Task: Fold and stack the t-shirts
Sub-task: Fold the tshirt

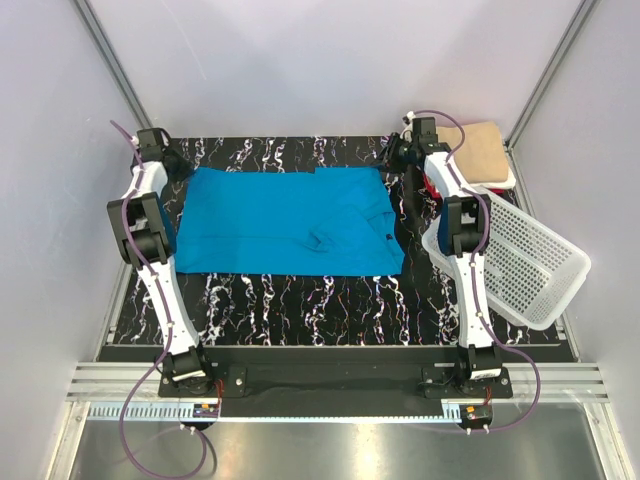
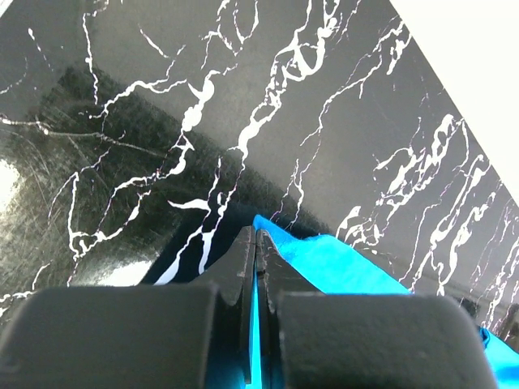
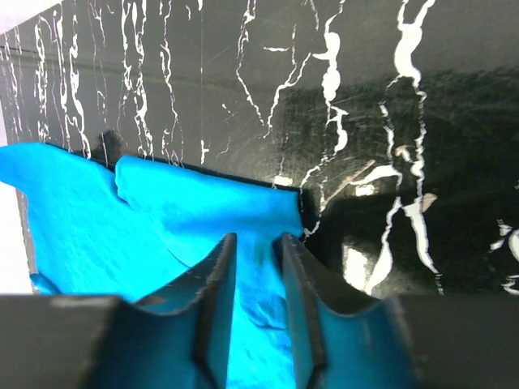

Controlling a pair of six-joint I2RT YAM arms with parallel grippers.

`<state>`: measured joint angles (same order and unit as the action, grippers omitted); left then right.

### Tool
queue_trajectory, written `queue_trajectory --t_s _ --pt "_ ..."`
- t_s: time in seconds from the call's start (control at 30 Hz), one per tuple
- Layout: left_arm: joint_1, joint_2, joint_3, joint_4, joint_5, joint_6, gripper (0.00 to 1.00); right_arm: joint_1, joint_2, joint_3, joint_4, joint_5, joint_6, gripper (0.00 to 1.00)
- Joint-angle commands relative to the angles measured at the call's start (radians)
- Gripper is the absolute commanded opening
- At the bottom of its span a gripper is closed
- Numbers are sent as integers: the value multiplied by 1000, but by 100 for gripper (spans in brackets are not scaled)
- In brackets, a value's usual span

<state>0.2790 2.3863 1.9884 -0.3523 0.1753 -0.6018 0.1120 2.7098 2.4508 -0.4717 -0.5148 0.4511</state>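
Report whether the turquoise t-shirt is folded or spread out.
Spread, not yet a small rectangle: the turquoise t-shirt lies flat and wide across the table, its far corner pinched in the shut left gripper.

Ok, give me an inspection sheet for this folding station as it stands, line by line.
Surface: black white-veined table, no spills seen.
Job's things: blue t-shirt spread mid-table, wrinkled near its right side; folded stack at the far right corner, tan on top, red and white edges beneath.
Clutter: white perforated basket, tilted at the table's right edge.
Grippers: left gripper shut on the shirt's far left corner; right gripper open over its far right corner.
Cables: purple cables loop from both bases, none on the cloth.
Surroundings: pale walls, metal frame rails, a strip of grey floor.
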Motion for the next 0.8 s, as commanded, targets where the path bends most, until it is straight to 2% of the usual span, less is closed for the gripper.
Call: queue_trajectory --t_s 0.0,0.3,0.77 --pt "8 -41 -3 74 22 8 0 -21 -26 51 35 -1 35 41" --pt "8 -15 1 115 73 -3 0 -25 82 158 33 -34 69 43" --pt "11 -26 -33 107 75 23 0 -23 102 165 42 -99 116 46"
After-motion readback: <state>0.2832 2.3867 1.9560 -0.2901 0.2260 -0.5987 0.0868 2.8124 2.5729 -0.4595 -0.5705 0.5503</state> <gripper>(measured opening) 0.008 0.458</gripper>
